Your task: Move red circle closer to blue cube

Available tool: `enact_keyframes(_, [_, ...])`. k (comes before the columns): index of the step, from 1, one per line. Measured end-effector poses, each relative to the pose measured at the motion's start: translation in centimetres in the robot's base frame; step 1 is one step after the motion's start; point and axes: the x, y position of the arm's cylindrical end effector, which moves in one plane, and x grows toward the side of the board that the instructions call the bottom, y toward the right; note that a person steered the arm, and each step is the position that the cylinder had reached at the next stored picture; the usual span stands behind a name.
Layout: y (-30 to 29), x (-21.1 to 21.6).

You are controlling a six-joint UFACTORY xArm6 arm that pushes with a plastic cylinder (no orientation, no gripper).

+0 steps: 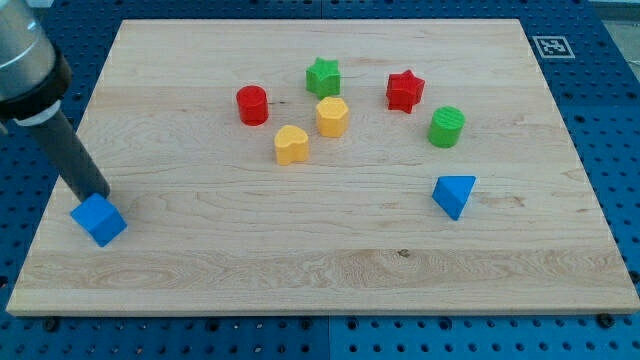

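Observation:
The red circle stands on the wooden board in the upper middle-left. The blue cube sits near the board's left edge, low down, far from the red circle. My tip is at the cube's upper edge, touching or nearly touching it. The rod slants up to the view's upper left.
A green star, a yellow hexagon and a yellow heart cluster right of the red circle. A red star, a green cylinder and a blue triangle lie further right.

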Motion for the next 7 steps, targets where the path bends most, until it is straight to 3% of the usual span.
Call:
enact_keyframes(3, [1.2,3.7])
enact_keyframes(4, [1.0,0.2])
enact_keyframes(6, [2.0,-14.8])
enact_keyframes(7, [9.5,-16.7])
